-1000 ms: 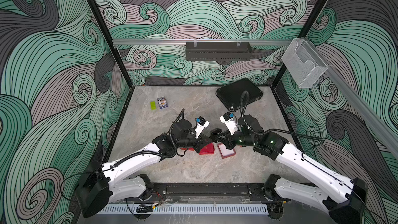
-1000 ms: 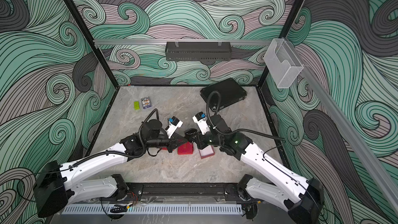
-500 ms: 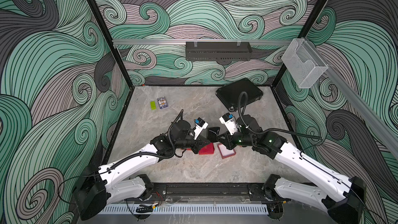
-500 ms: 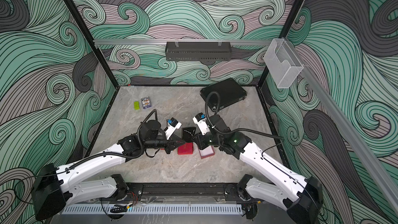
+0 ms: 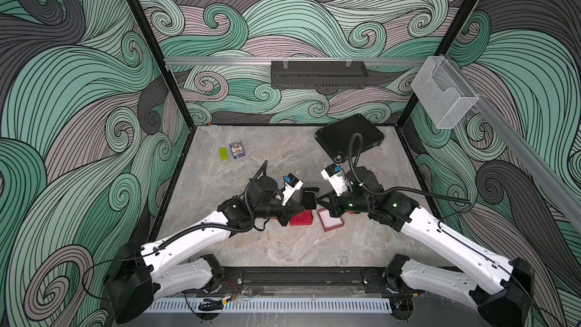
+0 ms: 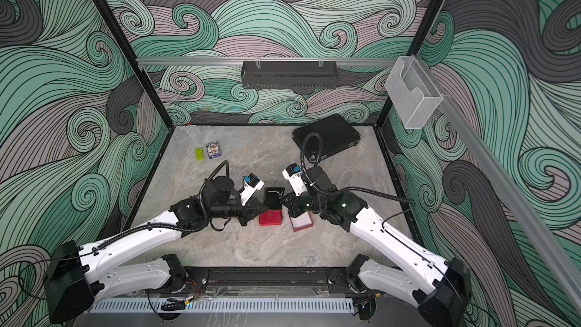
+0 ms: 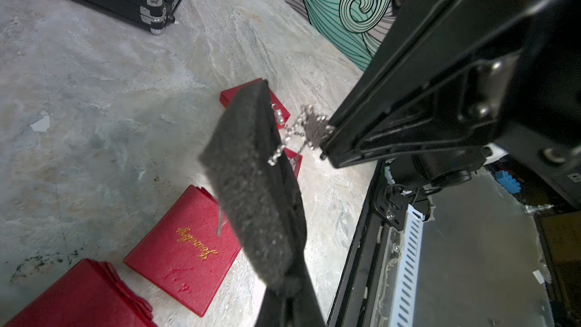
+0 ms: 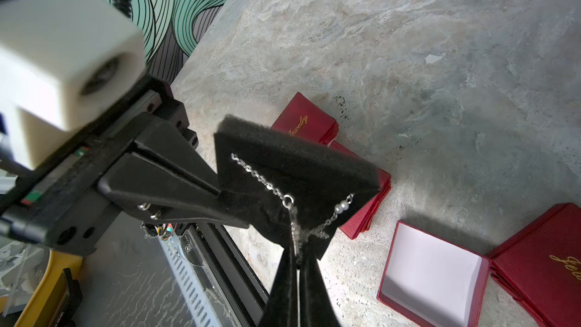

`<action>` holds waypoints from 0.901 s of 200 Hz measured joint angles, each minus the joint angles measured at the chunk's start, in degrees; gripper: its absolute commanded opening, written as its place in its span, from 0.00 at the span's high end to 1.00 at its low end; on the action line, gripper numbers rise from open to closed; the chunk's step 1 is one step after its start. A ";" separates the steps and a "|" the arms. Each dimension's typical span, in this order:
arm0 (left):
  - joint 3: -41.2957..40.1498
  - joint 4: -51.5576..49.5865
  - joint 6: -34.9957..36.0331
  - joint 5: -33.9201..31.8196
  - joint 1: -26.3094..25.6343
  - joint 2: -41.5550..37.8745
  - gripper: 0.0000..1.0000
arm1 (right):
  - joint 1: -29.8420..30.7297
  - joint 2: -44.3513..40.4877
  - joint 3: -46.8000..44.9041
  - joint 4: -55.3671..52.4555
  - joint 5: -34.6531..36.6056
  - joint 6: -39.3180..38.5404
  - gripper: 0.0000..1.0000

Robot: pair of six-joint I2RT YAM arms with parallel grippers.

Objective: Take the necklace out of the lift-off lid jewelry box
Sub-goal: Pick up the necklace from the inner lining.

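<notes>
Right wrist view catches the right gripper (image 8: 297, 248), its black fingers pressed together on the thin silver necklace (image 8: 264, 180) just where the chain leaves the lower edge of a black foam pad (image 8: 292, 152). The left gripper (image 8: 224, 196) pinches one corner of that pad and holds it tilted in the air above the middle of the bench (image 5: 251, 158), apparently to brace the soft insert while the chain is drawn off it. The necklace is out of the box but not yet free: its fine links run across the pad's felt-like face, with small pearl-like beads (image 8: 341, 206) near one edge, and seem hooked into the pad's edges. Below, toward the bench's front edge, the square box base (image 8: 430, 275) sits open, red textured card outside, plain white inside and empty. A flat red lid (image 7: 185, 246) with gold script lies just beside it. In both top views the two grippers meet tip to tip over these pieces. The pad's coarse sponge looks light and floppy, so a gentle, steady pull along the chain seems the safer course; a snagged link could jerk the pad loose.
</notes>
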 measured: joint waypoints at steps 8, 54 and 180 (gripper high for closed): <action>0.00 -0.50 0.33 -0.13 0.00 0.00 1.00 | -0.20 -0.09 0.11 -0.02 0.00 -0.15 0.97; -0.04 -1.81 1.49 -0.50 -0.20 -0.15 1.00 | -0.98 -0.09 2.10 -0.22 0.00 -1.03 0.99; -1.88 -3.37 3.34 3.74 -1.42 -2.27 1.00 | -6.91 3.82 11.45 -1.27 -0.44 -4.83 1.00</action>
